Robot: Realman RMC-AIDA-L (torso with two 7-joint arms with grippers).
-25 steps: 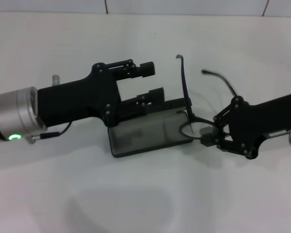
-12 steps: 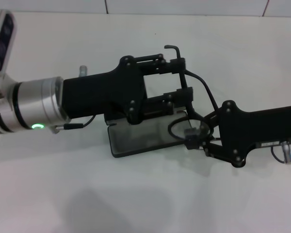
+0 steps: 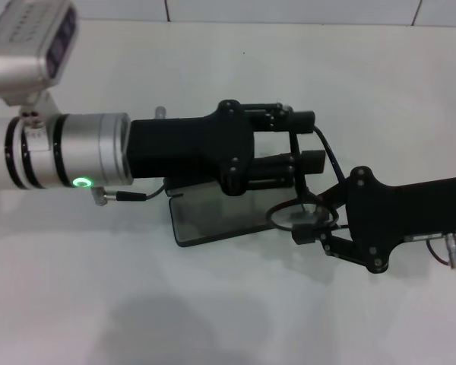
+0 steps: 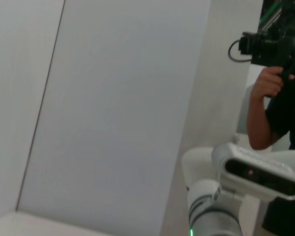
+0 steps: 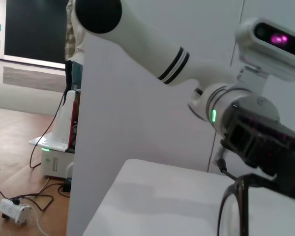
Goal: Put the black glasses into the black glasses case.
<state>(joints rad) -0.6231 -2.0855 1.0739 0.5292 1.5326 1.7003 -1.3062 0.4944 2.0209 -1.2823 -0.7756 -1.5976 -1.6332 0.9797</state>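
The black glasses case (image 3: 213, 218) lies open on the white table (image 3: 235, 304), grey lining up; its far part is hidden under my left arm. My left gripper (image 3: 307, 140) reaches in from the left above the case's right end and is open, with a temple of the black glasses (image 3: 287, 215) passing between its fingers. My right gripper (image 3: 310, 226) comes from the right and is shut on the glasses' front, holding a lens over the case's right edge. In the right wrist view a lens rim (image 5: 234, 206) shows close up below the left gripper (image 5: 265, 142).
My left arm's silver wrist (image 3: 68, 152) spans the table's left half. The left wrist view shows a wall, a person (image 4: 280, 88) holding a camera and my right arm. Bare table lies in front of the case.
My left arm has pushed right, so its open fingers now straddle the glasses' temple. My right gripper has carried the glasses left toward the case, and the temples have swung in.
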